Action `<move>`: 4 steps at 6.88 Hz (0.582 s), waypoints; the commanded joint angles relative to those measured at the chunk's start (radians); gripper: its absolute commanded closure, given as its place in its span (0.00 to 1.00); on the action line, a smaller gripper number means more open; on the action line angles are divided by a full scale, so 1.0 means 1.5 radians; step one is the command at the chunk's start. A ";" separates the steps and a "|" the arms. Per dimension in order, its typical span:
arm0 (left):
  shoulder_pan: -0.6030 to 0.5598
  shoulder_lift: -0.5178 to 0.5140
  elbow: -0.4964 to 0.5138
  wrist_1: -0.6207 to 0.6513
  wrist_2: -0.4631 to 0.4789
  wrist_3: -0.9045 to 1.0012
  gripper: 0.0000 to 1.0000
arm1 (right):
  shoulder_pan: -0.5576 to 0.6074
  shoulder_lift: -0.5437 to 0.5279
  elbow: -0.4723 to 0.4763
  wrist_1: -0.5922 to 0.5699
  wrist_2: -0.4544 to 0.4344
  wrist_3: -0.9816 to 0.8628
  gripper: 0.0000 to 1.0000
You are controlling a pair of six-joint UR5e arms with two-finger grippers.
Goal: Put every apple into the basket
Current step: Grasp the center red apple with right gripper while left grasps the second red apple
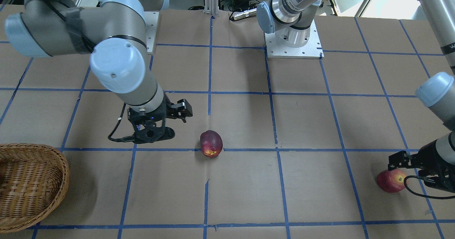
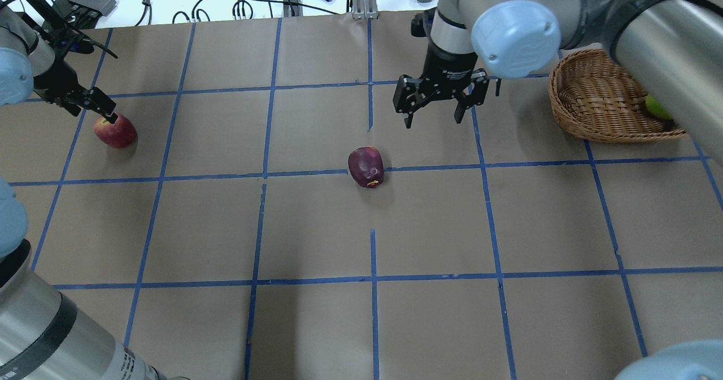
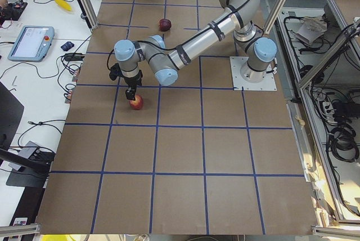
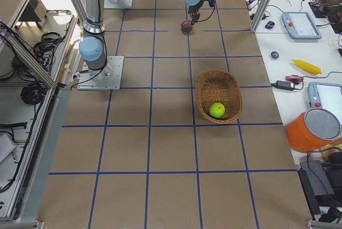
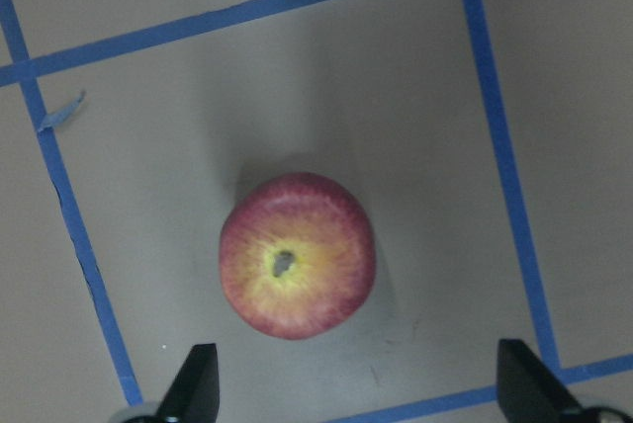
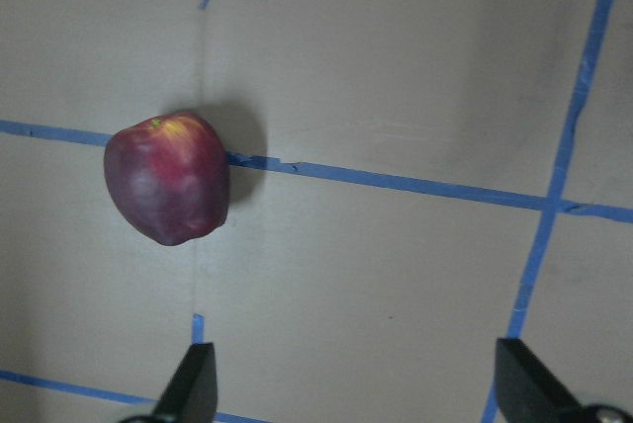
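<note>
Apples: the bright lime-green round apple (image 4: pixel 217 110) lies inside the wide oval tan wicker basket (image 4: pixel 218 70). The dark purplish-red apple (image 2: pixel 366 167) sits on a blue tape line mid-way across the brown paper-covered table (image 2: pixel 316 227), near the right gripper (image 2: pixel 432 121), whose jaws are spread wide and empty. The red apple with a yellowish blush (image 5: pixel 297 255) rests stem-end up just below the left gripper (image 5: pixel 358 395), likewise spread wide, holding nothing.

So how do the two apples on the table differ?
The dark apple is purplish; the reddish apple is brighter, with a yellow blush. The reddish apple sits stem up; the dark apple lies tipped over. The left gripper hangs over the reddish apple; the right gripper is offset from the dark apple. Both lie outside the basket.
</note>
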 commanded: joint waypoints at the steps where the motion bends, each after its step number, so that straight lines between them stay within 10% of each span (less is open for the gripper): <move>1: 0.001 -0.048 0.015 0.002 0.004 0.007 0.00 | 0.055 0.060 0.033 -0.100 0.002 0.062 0.00; 4: 0.002 -0.073 0.008 0.024 0.008 0.003 0.10 | 0.083 0.125 0.047 -0.201 0.041 0.092 0.00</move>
